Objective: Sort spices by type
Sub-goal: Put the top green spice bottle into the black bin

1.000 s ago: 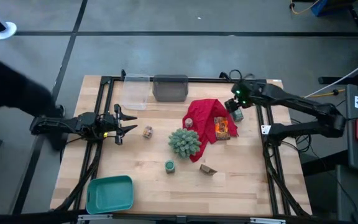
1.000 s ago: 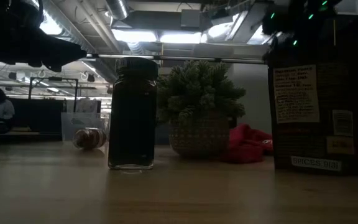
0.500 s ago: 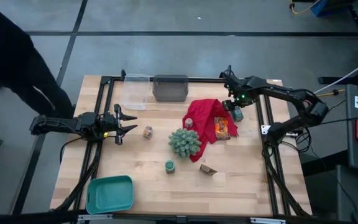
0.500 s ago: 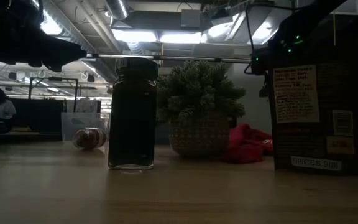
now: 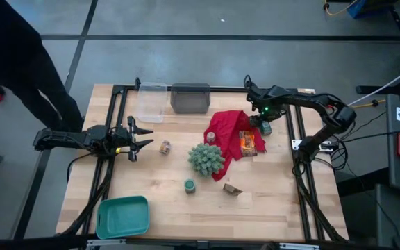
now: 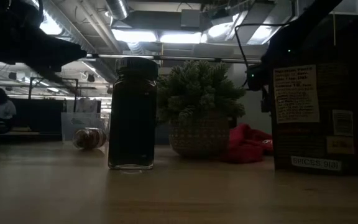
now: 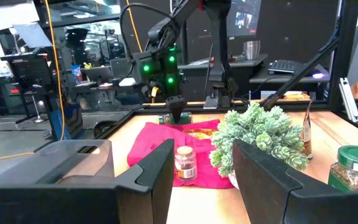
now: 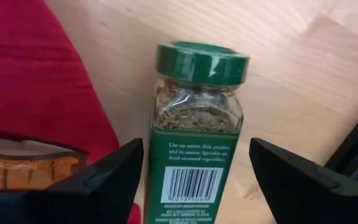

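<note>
Green-lidded spice jar [image 8: 194,134], dried herbs, barcode label

Right arm [image 5: 318,111] has folded in tighter: elbow swung from far right toward the worktop's right rail, wrist pulled left. Right gripper [image 5: 263,123] has shifted slightly left, now directly over the green-lidded jar [image 5: 264,127] beside the red cloth [image 5: 226,132]. Person [image 5: 19,62] at far left has moved.

plant [image 5: 205,158] mid-table [image 5: 283,201] | cloth [image 5: 226,128] just behind-right of plant, packet [image 5: 248,142] on it | lidded jar [image 5: 264,126] beside cloth's right edge | tipped jar [image 5: 164,146] left of plant | upright jar [image 5: 189,185] before plant | tray [image 5: 123,216] front-left corner
</note>
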